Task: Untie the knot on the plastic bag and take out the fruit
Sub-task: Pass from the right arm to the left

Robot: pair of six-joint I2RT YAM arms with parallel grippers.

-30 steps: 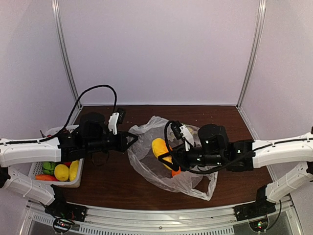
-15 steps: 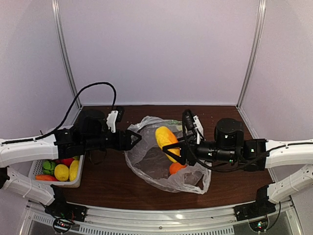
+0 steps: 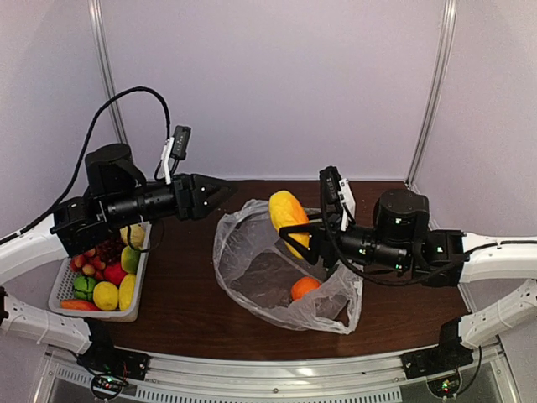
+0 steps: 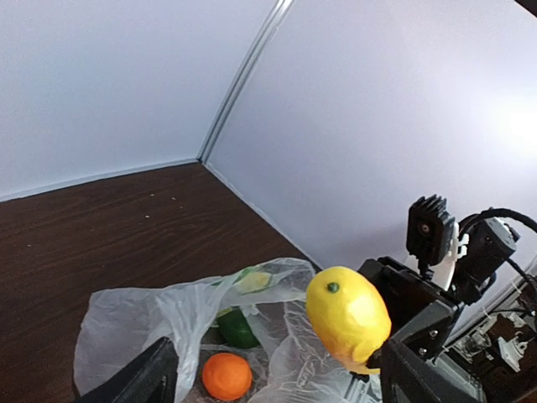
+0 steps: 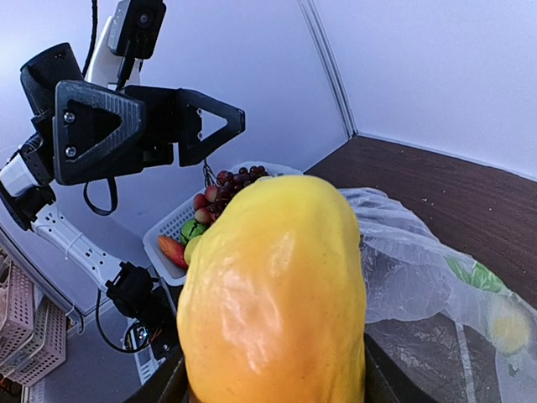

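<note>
Your right pincer point(image 3: 304, 243) grips mango point(image 3: 287, 217) above bag point(image 3: 252, 269); orange point(image 3: 304, 288) inside. Your left pincer point(image 3: 220, 191) wide, empty, near basket point(image 3: 63, 285).

Bright, even light floods the overhead view, soft and faintly lilac on the back wall point(image 3: 268, 84). Shadows stay gentle: just a dim smudge on the wood under the plastic bag point(image 3: 277, 285), below the mango point(image 3: 289, 217). The bag's creases catch a pale sheen. Over to the left wrist view: up and right of the mango point(image 4: 346, 317), a white glare blooms and washes that panel out. In the right wrist view the mango point(image 5: 273, 294) looms close, slightly soft, with glossy patches on its skin, and the post point(image 5: 327, 67) above it bows.
</note>
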